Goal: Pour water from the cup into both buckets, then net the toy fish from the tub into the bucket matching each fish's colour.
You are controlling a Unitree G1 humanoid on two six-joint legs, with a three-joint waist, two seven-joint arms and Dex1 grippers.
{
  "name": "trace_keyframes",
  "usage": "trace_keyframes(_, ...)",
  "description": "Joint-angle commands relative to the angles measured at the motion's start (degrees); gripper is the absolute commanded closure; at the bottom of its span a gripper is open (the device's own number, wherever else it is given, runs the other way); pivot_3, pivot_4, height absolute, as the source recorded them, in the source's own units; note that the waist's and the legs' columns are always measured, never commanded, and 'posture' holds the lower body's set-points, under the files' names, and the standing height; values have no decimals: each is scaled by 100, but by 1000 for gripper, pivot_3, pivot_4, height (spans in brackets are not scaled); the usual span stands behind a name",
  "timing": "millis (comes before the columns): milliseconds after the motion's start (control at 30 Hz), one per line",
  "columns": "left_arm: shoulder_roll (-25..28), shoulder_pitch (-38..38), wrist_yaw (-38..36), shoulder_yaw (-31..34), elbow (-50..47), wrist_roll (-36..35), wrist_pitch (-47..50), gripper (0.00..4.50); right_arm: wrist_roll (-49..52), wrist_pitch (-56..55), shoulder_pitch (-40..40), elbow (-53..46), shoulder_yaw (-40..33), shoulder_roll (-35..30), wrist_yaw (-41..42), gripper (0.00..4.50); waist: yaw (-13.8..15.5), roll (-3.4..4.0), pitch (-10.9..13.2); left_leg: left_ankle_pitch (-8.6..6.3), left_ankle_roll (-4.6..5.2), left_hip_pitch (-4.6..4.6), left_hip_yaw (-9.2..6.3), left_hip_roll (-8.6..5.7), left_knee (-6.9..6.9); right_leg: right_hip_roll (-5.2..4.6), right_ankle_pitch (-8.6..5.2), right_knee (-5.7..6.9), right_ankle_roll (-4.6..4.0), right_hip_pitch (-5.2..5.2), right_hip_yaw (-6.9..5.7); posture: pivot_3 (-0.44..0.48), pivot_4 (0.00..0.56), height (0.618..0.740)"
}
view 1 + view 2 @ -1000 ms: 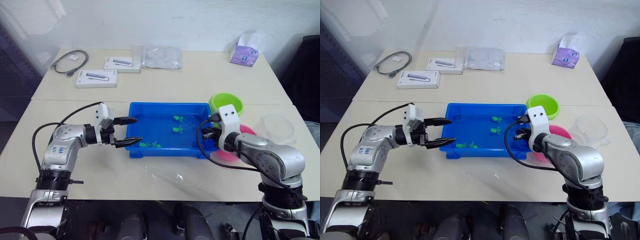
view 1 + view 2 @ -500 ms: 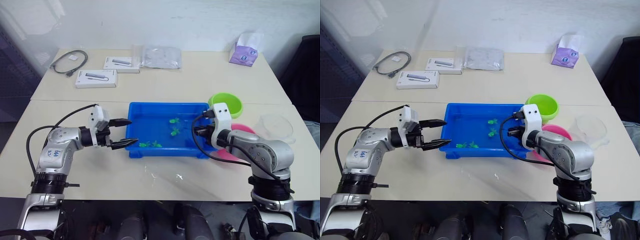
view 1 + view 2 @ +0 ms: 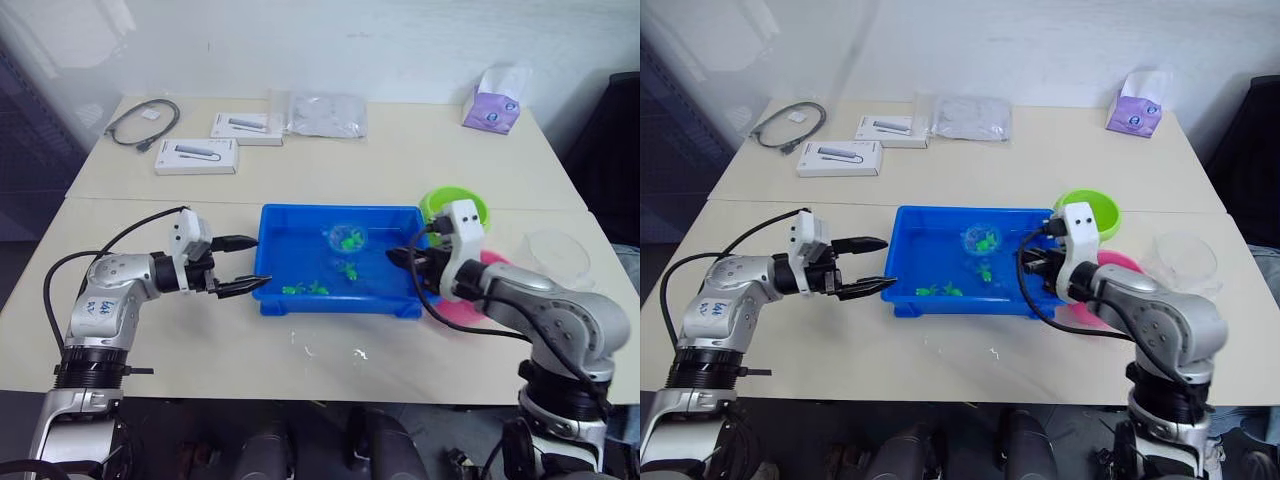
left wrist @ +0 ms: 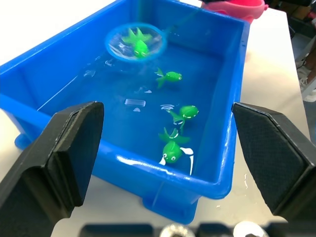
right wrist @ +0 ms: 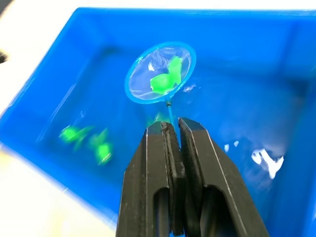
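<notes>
The blue tub (image 3: 275,300) sits mid-table with water in it. My right gripper (image 3: 403,258) is at the tub's right end, shut on the net's thin handle. The net's blue ring (image 3: 345,238) hangs over the tub's far half with one green fish (image 5: 165,79) in its mesh. Three more green fish (image 4: 187,111) lie in the water nearer the front wall. My left gripper (image 3: 262,260) is open, level with the tub's left wall and holding nothing. Behind my right wrist stands the green bucket (image 3: 432,205), with the pink bucket (image 4: 236,5) beside it. The clear cup (image 3: 555,252) is at the far right.
At the back of the table lie two flat white boxes (image 3: 195,156), a coiled grey cable (image 3: 140,122) and a plastic bag (image 3: 325,113). A tissue box (image 3: 490,100) sits back right. Water drops (image 3: 355,352) mark the table in front of the tub.
The net ring now shows over the tub's far half with a green fish in it. My right wrist has shifted slightly to the right. The left gripper has barely moved.
</notes>
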Motion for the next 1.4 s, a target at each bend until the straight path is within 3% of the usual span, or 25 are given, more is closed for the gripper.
trace_keyframes(33,-21,-221,-63,57,-252,-198,24,52,318,-474,172,-662,-410,-46,152,4500,-4,0,0,0,0,1,1,0,0,1,0,0,0,0,1,0,150,740)
trace_keyframes(567,-482,-1108,-312,-420,149,-161,168,52,1770,-1095,1707,-1318,-2352,-1018,3,4500,4,0,0,1,2,11,8,-6,0,5,0,6,0,3,1,0,150,740)
trace_keyframes(767,-718,-1540,-299,-335,495,-303,335,52,1254,-1729,1942,-772,-2769,-1859,93,4500,53,-3,-1,3,5,9,7,-9,4,5,2,4,4,6,1,0,150,740)
trace_keyframes(867,-785,-1655,-280,-344,595,-297,336,52,607,-2307,2002,-297,-2512,-2256,293,4500,98,-3,-1,4,6,13,8,-11,4,5,4,1,7,11,0,0,150,740)
trace_keyframes(1133,-972,-1665,-86,-383,605,-197,267,52,-1073,-3860,1518,928,-1166,-2540,428,4500,112,-3,-2,6,6,17,18,-10,4,8,5,6,9,8,-3,0,150,740)
trace_keyframes(1267,-1027,-1652,4,-395,560,-184,246,52,-2242,-4992,1625,1273,-279,-2836,706,4500,122,-3,-2,7,6,16,19,-11,6,8,6,5,10,8,-9,0,150,740)
trace_keyframes(1400,-1010,-1596,43,-382,489,-178,226,52,-3260,-6298,1700,1680,94,-2941,677,4500,140,-3,-2,8,6,14,18,-12,7,7,6,2,12,9,-13,0,150,740)
